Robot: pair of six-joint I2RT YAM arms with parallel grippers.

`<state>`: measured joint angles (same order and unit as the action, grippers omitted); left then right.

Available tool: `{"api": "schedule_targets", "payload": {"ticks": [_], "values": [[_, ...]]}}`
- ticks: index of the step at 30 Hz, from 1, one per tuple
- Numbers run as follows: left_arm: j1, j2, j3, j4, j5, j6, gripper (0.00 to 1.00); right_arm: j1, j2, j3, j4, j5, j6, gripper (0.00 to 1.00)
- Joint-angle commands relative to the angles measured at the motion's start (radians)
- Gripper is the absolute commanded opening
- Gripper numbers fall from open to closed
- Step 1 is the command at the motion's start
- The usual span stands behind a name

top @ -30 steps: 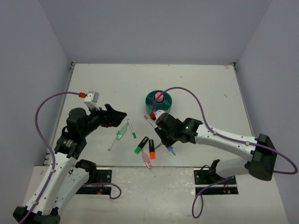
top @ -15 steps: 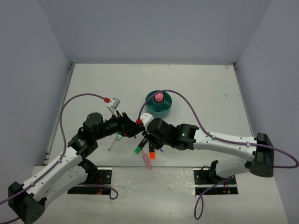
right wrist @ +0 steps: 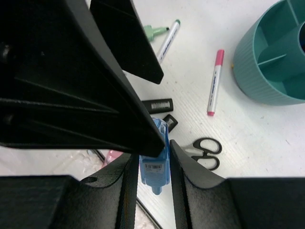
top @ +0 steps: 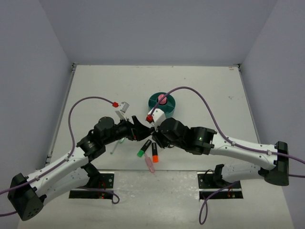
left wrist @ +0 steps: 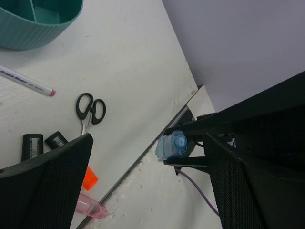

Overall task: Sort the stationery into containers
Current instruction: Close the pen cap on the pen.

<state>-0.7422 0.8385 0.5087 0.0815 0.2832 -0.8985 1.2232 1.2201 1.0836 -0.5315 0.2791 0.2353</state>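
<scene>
The two arms meet nose to nose over the middle of the table, just in front of the teal desk organizer (top: 167, 109). The right gripper (right wrist: 153, 151) is clamped on the blue marker (right wrist: 153, 168) and holds it up off the table. The left gripper (left wrist: 147, 139) stands with its fingers wide apart, and nothing is in it.

From the left wrist the marker (left wrist: 171, 146) shows end-on. Its long axis points nearly straight into that gripper, and it sits between the spread fingers, nearer the one on the right of that view. To my eye this is a handover: the left fingers would only need to close across the barrel.

The organizer lies just beyond and to the right of the meeting point, so the right arm looks a little nearer to it. Its compartments look open on that side, with a pink-capped glue stick (top: 162, 99) in the centre well.

Room is tight below. The scissors (right wrist: 207, 153), a pink highlighter (right wrist: 214, 82) and the orange highlighter (top: 155, 153) lie under the grippers, close to the table's near edge.
</scene>
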Motion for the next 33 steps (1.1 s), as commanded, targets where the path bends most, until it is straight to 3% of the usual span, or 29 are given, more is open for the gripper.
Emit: {"api": "schedule_targets", "payload": {"ticks": [1,4,8,11,18,29,33], "values": [[-0.003,-0.108,0.021,-0.059,-0.116,0.021,1.00,0.002,-0.032,-0.020,0.064,0.047,0.012,0.00],[-0.003,-0.135,0.053,-0.080,-0.127,0.046,1.00,0.002,-0.036,-0.014,0.066,0.027,0.009,0.00],[-0.004,-0.083,0.065,-0.058,-0.037,0.046,0.98,0.001,-0.029,0.025,0.074,0.017,-0.015,0.00],[-0.004,-0.032,0.045,0.008,0.034,0.025,0.87,0.001,-0.022,0.053,0.064,0.027,-0.024,0.00],[-0.005,0.007,0.013,0.061,0.053,0.011,0.72,0.001,-0.034,0.047,0.100,-0.003,-0.034,0.00],[-0.005,0.073,0.011,0.216,0.184,-0.031,0.08,0.001,0.048,0.108,0.079,0.044,-0.019,0.00],[-0.005,0.078,0.015,0.209,0.189,-0.026,0.00,0.002,0.060,0.109,0.081,0.059,-0.010,0.00]]}}
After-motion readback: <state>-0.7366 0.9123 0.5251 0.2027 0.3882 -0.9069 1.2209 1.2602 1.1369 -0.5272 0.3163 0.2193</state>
